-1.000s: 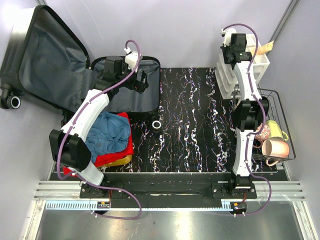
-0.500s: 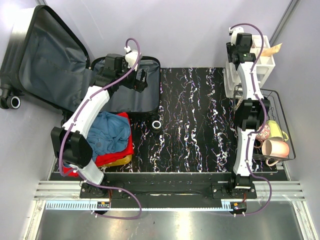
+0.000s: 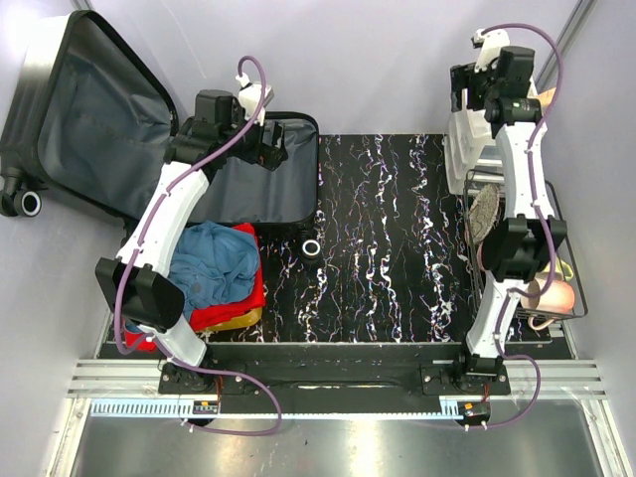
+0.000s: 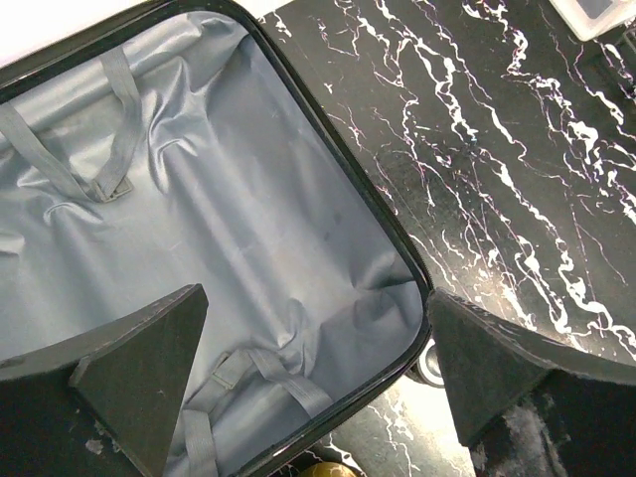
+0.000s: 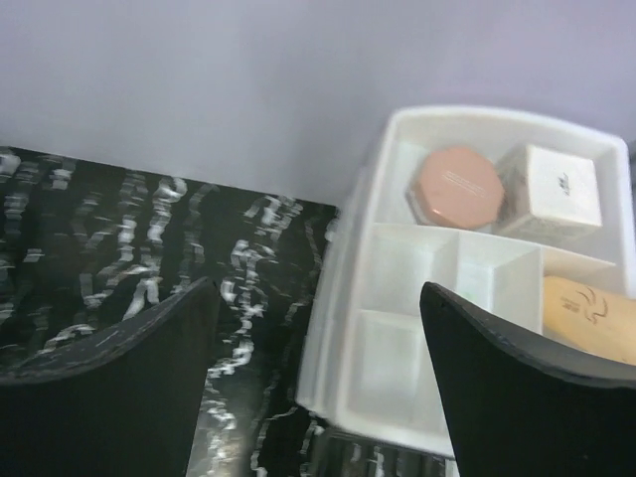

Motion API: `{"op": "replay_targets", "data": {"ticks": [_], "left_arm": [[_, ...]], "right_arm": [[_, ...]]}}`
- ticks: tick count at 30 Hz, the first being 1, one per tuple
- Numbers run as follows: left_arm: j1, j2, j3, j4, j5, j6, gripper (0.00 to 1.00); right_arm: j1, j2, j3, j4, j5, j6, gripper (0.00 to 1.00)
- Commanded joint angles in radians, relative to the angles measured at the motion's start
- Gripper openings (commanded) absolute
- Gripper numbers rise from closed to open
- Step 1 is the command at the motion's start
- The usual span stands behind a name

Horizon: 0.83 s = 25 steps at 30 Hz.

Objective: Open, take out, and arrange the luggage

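The luggage [image 3: 94, 109] lies open at the back left, its lid propped up and its black lower shell [image 3: 288, 204] on the marble table. The grey lining [image 4: 219, 199] shows only loose straps. My left gripper [image 3: 266, 151] hovers open over that shell; in the left wrist view the left gripper [image 4: 313, 308] has nothing between its fingers. My right gripper [image 3: 471, 96] is raised at the back right, open and empty. In the right wrist view the right gripper [image 5: 316, 293] hangs over the near left edge of a white organizer [image 5: 397, 368].
The organizer holds a pink round jar [image 5: 457, 186], a white box [image 5: 550, 186] and a tan item [image 5: 591, 313]. A wire basket [image 3: 561, 204] with mugs [image 3: 552, 295] stands at the right. Blue and red clothes [image 3: 219, 263] are piled at the left. A small wheel of the luggage is at the lower shell's near right corner.
My right gripper has gone from nearly shut to open and has moved up and to the right over the organizer. The left arm has shifted slightly back and left over the luggage.
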Motion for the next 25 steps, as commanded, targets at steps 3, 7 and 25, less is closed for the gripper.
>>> {"op": "replay_targets", "data": {"ticks": [3,7,25], "left_arm": [[0.008,0.036,0.097,-0.101,-0.046,-0.043,0.99],[0.015,0.046,0.102,-0.128,-0.058,-0.015,0.99],[0.075,0.084,0.030,-0.111,-0.065,-0.153,0.99]], "right_arm": [[0.013,-0.233,-0.198,0.071,-0.291,0.128,0.91],[0.027,-0.381,-0.467,0.215,-0.412,0.231,0.91],[0.108,-0.698,-1.035,0.363,-0.438,0.253,1.00]]}}
